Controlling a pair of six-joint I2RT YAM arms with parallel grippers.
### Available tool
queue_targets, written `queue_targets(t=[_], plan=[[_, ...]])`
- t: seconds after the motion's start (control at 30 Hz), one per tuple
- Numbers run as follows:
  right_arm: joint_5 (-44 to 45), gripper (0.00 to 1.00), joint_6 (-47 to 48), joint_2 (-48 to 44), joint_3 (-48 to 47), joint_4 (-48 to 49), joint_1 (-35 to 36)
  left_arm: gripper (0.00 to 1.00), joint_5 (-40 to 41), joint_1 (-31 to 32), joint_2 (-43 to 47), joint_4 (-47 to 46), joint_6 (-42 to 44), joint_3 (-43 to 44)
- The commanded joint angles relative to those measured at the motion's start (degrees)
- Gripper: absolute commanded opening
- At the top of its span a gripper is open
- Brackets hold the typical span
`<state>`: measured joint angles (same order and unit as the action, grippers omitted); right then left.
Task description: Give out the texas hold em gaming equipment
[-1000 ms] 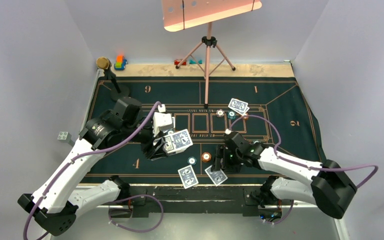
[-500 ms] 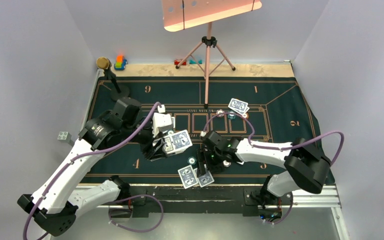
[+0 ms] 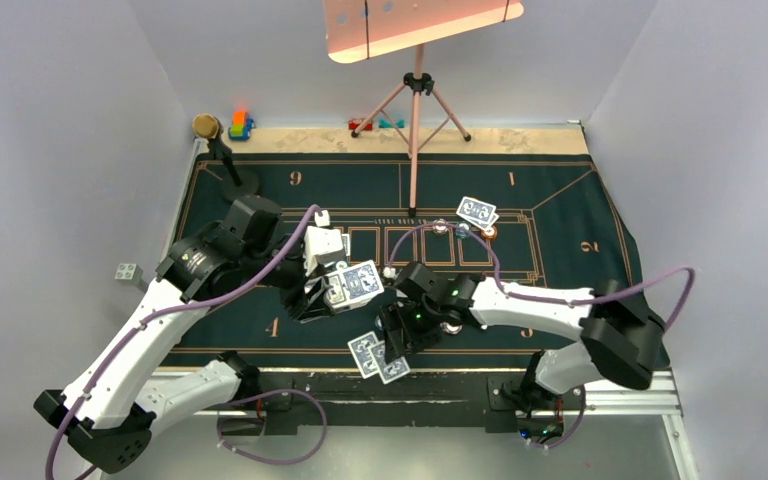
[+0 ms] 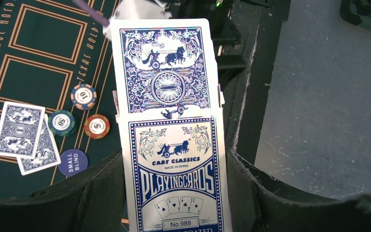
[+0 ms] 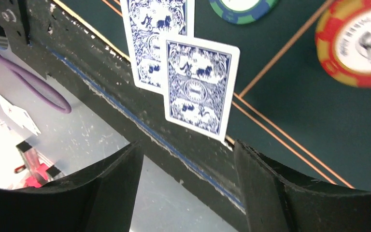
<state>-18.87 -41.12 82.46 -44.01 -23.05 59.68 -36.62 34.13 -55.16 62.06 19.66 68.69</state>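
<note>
My left gripper [image 4: 174, 193] is shut on a blue-and-white playing card box [image 4: 176, 169], with a blue-backed card [image 4: 162, 65] sticking out of its top. In the top view this gripper [image 3: 345, 290] hangs over the mat's left half. My right gripper [image 5: 188, 188] is open and holds nothing, low over the mat's near edge. Just beyond its fingers lie two overlapping blue-backed cards [image 5: 200, 92], seen from above as the card pair [image 3: 380, 358]. A teal chip [image 5: 241, 7] and an orange chip [image 5: 357, 43] lie close by. Two more cards [image 4: 19, 129], three chips [image 4: 83, 96] and a dark blue disc [image 4: 72, 162] lie farther out.
The green felt mat [image 3: 580, 200] covers the table. A pink tripod [image 3: 416, 130] stands at its far middle and a gold-topped black stand [image 3: 222, 150] at the far left, beside toy blocks [image 3: 240, 125]. A black rail [image 3: 410, 385] runs along the near edge.
My right arm has swept left along the near edge. The right-hand card slid left with it and now overlaps the other card. The left arm and its box have stayed put.
</note>
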Motion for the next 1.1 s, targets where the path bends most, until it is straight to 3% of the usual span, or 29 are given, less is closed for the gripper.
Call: queue_targets(t=[0.0, 0.2, 0.43, 0.53, 0.77, 1.07], plan=[[7.47, 0.75, 3.75, -9.66, -7.47, -12.01, -0.42, 0.00, -0.51, -0.34, 0.95, -0.72, 0.59, 2.24], [12.73, 0.80, 6.30, -17.16, -19.27, -23.98, -6.06, 0.00, -1.05, -0.34, 0.77, -1.05, 0.36, 2.49], [8.41, 0.86, 9.53, -21.39, -27.29, -27.88, -13.99, 0.00, -1.08, -0.34, 0.93, -0.85, 0.29, 2.60], [3.64, 0.91, 8.93, -22.61, -28.96, -23.55, -14.24, 0.00, -1.27, -0.31, 1.00, -0.99, 0.21, 2.29], [-9.41, 0.96, 2.18, -18.46, -24.25, -3.47, -14.17, 0.00, -1.62, -0.31, 0.73, -1.14, 0.10, 2.88], [-10.62, 0.98, 0.68, -10.15, -24.60, 2.94, -12.40, 0.00, -1.58, -0.37, 0.64, -1.06, 0.13, 3.06]])
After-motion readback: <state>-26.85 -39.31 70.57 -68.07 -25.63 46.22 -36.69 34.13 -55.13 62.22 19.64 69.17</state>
